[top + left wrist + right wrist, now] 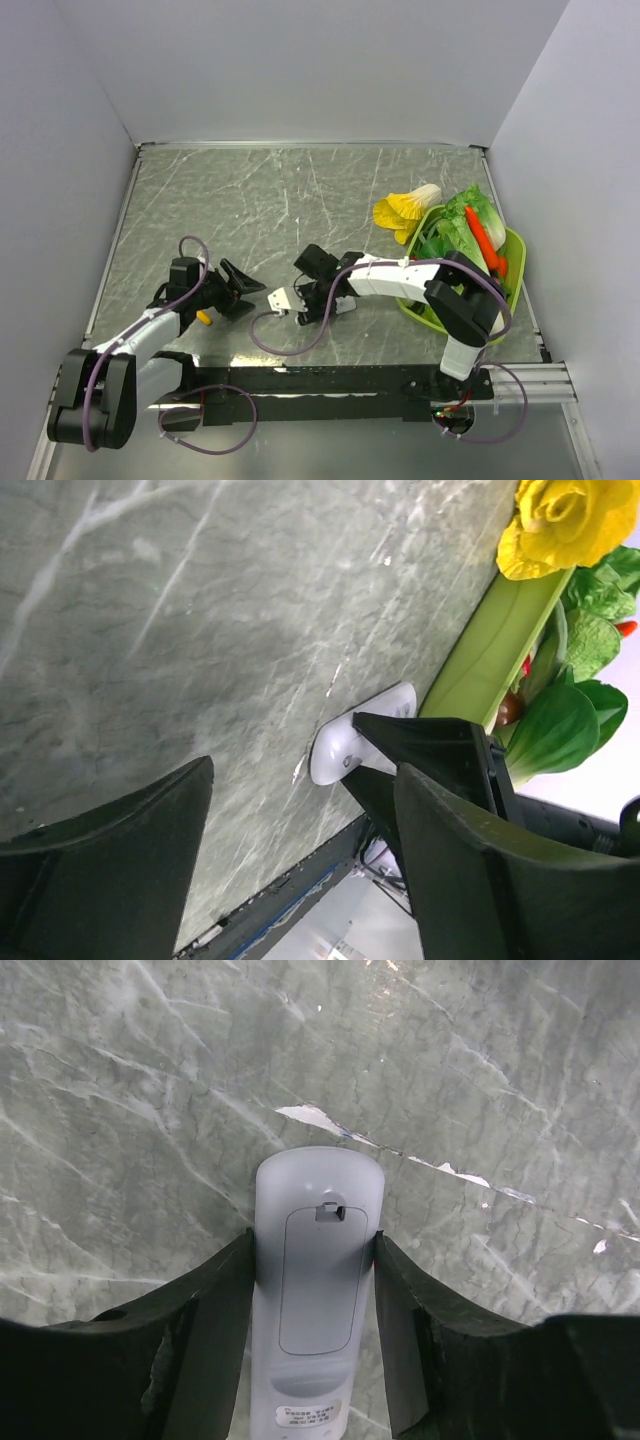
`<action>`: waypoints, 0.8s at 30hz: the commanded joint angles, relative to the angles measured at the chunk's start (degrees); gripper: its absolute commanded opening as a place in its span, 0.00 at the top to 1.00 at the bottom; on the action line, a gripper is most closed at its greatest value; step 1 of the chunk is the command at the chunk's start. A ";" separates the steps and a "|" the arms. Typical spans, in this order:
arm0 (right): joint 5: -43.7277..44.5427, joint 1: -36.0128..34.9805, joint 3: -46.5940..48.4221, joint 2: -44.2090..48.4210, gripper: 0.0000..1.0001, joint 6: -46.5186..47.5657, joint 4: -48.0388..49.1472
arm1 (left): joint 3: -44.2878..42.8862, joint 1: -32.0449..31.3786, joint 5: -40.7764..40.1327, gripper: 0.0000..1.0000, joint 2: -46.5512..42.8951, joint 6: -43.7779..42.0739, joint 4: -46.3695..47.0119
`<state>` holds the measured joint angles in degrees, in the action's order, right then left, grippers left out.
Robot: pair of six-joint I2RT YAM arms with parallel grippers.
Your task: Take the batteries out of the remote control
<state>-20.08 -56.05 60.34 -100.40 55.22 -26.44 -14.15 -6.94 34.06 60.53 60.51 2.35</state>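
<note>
Right pincer [315,1248]: clamped on the slim white plastic remote control [318,1280], one black finger against each long side.
Remote control: lying flat on the grey-green marbled tabletop [300,200], near the middle of the near edge, its rounded end pointing left past the fingers. Its back faces up. The rectangular back cover sits closed in its recess, a small latch at the far end.
Left pincer [305,775]: fingers wide apart with nothing between them, low over the table to the left of the remote and aimed at it.
Small yellow-orange stick [204,317]: on the table just beside the left arm's wrist, on its near side.
Lime-green plastic tray [517,262]: at the right edge of the table.
Tray contents: leafy green vegetables [462,232], a long orange-red carrot-shaped piece [480,235] lying across them, and a small brown round piece [508,708] by the left wall.
Ruffled yellow leafy piece with a pale stalk [398,212]: at the tray's far-left corner; whether it rests on the rim I cannot tell.
</note>
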 commanded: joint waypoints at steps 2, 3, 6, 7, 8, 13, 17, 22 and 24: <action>-6.73 1.73 -3.37 1.67 0.69 -2.12 9.09 | 2.72 -0.09 2.23 0.26 -2.96 -0.74 5.28; -7.78 2.00 -5.21 3.00 0.69 -2.74 10.86 | 3.16 -0.09 2.67 0.28 -3.57 -1.09 6.17; -9.01 2.44 -8.30 7.49 0.69 -4.33 15.97 | 5.53 -0.71 5.92 0.31 -4.72 0.12 12.83; -9.28 2.44 -8.91 8.37 0.69 -4.68 17.02 | 7.02 -0.97 7.49 0.32 -5.07 0.66 15.20; -9.63 2.70 -10.05 9.68 0.69 -5.64 19.21 | 7.82 -1.67 8.20 0.32 -5.86 1.44 17.23; -11.04 2.79 -13.14 12.86 0.71 -7.67 24.23 | 9.67 -6.05 6.72 0.31 -8.41 3.30 22.26; -10.51 2.70 -17.08 15.92 0.71 -8.90 30.02 | 10.90 -8.00 7.33 0.32 -8.68 5.49 26.21; -11.39 2.26 -21.65 19.80 0.71 -10.66 37.94 | 12.74 -10.45 6.54 0.35 -7.89 8.48 33.65; -11.39 2.09 -22.45 20.42 0.71 -10.92 39.09 | 13.62 -11.69 7.07 0.37 -7.27 10.41 37.10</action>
<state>-29.08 -53.49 39.42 -83.42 45.78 4.38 -2.96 -16.60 40.12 52.51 67.24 28.08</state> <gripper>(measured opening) 0.537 0.649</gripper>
